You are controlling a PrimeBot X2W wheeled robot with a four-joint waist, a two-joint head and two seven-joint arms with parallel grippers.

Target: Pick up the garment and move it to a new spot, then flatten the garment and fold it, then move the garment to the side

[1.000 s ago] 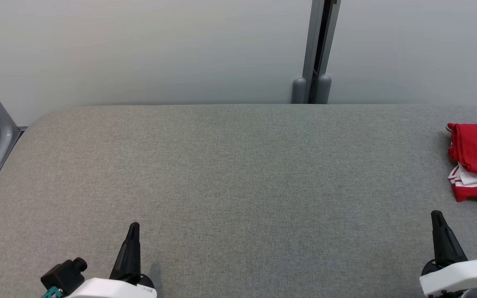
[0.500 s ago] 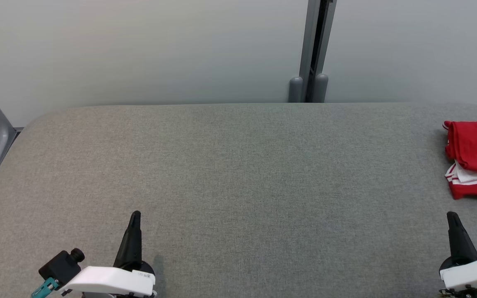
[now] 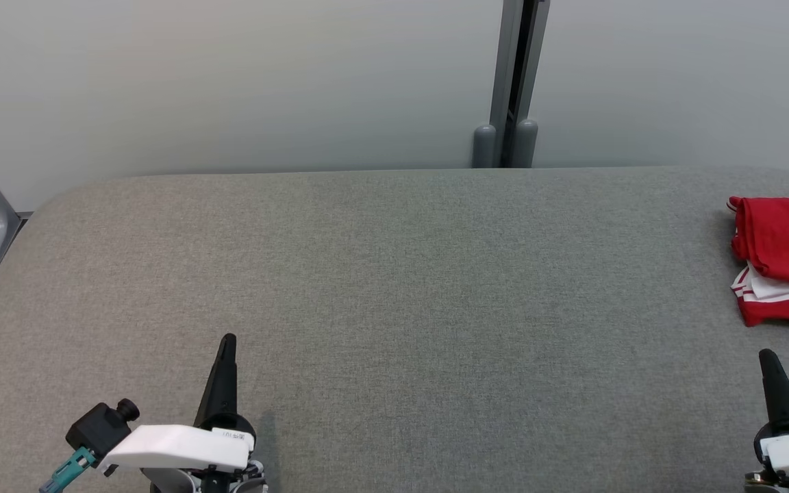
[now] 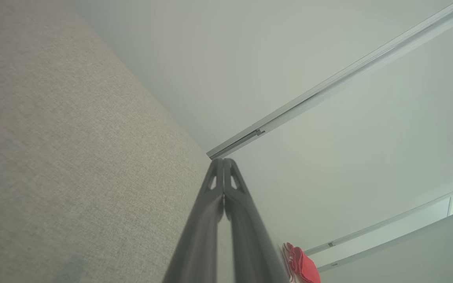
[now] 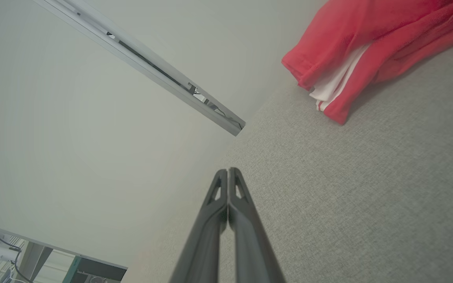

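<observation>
No legible text anywhere

The left gripper point(image 3: 228, 340) is held low at the lower left, fingers pressed together. The right gripper point(image 3: 768, 356) is likewise closed, empty, at the lower right

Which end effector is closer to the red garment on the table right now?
Right. The right end effector is just in front of the red garment, apart from it; the left end effector is far across the table to its left.
</observation>
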